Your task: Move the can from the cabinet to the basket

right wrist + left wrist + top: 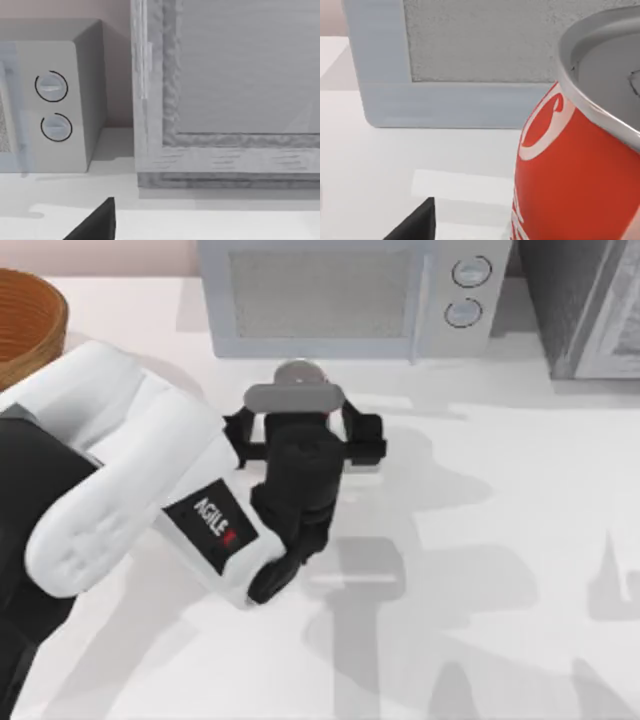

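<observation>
the left gripper [297, 430] straddles the can [297, 373]; it's not clamped yet. light, slick, dentable: probably best held mid-body.

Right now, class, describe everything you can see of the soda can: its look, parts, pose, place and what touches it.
The can is red with white script and a silver, metal-looking rim and recessed top. In the top view its round silver top peeks out just beyond the left end effector, in front of the microwave. It seems upright. The end effector's black fingers sit on either side of it, open and not yet gripping; a gap shows between one finger and the can.
</observation>
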